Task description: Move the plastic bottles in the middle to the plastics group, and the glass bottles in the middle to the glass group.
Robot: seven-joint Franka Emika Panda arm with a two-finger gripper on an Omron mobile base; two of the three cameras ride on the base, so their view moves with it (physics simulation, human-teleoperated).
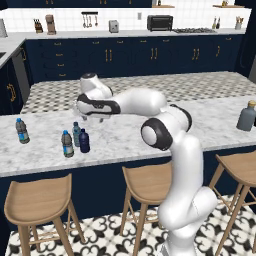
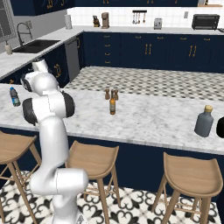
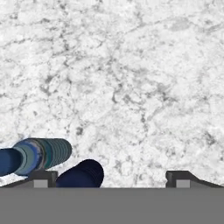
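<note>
Below, the gripper (image 3: 109, 177) stood spread and empty over speckled white marble (image 3: 131, 87). A rounded navy bottle (image 3: 81, 174) lay just beside a ribbed clear bottle (image 3: 41, 154)

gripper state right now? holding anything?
Gripper: open, jaws wide apart, nothing between them. The navy bottle stands just beside one fingertip, not held.

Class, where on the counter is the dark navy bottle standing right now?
In the left base view the navy bottle stands on the marble counter at its left part, right beside the teal bottle and a blue-labelled water bottle.
</note>
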